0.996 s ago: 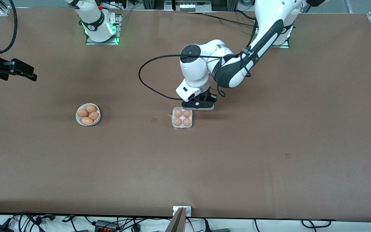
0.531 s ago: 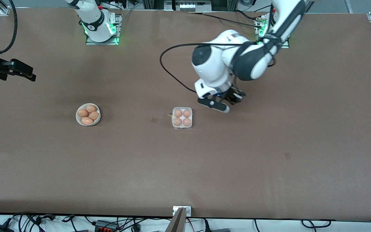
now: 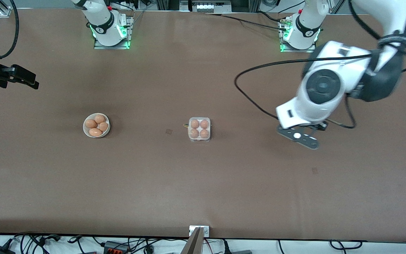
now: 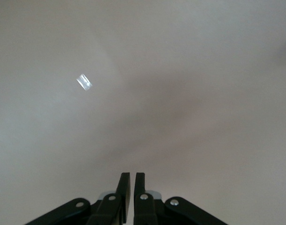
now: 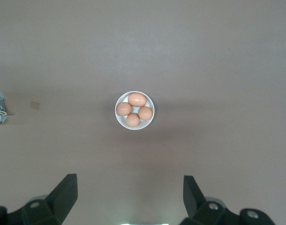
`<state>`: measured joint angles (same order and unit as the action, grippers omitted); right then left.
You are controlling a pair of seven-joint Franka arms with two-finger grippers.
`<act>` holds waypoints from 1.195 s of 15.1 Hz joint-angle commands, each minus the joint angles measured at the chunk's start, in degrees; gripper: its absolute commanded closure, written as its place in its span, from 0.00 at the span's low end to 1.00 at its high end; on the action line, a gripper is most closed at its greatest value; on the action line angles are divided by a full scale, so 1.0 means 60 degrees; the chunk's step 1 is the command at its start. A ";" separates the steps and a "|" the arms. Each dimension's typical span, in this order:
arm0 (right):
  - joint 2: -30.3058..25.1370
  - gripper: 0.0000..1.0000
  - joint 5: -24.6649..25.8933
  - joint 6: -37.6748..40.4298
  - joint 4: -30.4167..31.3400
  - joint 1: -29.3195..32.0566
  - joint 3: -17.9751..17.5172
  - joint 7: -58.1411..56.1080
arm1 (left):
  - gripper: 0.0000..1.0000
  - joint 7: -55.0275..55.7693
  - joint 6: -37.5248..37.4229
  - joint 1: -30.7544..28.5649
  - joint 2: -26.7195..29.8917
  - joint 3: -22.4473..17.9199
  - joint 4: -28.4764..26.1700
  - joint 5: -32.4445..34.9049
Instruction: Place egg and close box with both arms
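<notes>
The left arm extends from its base toward its own end of the table, wrist pointing downward, with the left gripper point(image 4: 130, 197) in the air and its fingers slightly apart. The right arm waits raised, the right gripper point(image 5: 129, 199) with fingers spread wide.

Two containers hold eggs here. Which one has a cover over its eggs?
The box, the square clear-plastic carton mid-table with four eggs in separate cells under its shut lid. The round white bowl, toward the right arm's end, holds four eggs piled loosely, uncovered.
</notes>
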<state>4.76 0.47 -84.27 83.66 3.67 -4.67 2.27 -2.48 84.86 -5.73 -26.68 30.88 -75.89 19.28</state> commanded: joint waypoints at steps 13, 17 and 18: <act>-0.0060 0.00 0.0083 -0.0047 0.0002 -0.0025 0.0001 -0.0013 | 0.00 -0.0162 0.1408 0.0868 0.4662 -0.4547 -0.3386 -0.3902; -0.0060 0.00 0.0083 -0.0047 0.0002 -0.0010 0.0001 0.0002 | 0.00 0.0795 0.2027 0.1028 0.4988 -0.5103 -0.3698 -0.4005; -0.0060 0.00 0.0083 -0.0047 0.0002 -0.0025 0.0001 0.0002 | 0.00 0.0838 0.2029 0.1087 0.5090 -0.5103 -0.3699 -0.3947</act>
<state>4.75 0.47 -84.39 83.65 3.59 -4.66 2.27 1.33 94.98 -0.67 1.33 1.87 -95.67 -3.51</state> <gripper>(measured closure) 0.000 0.000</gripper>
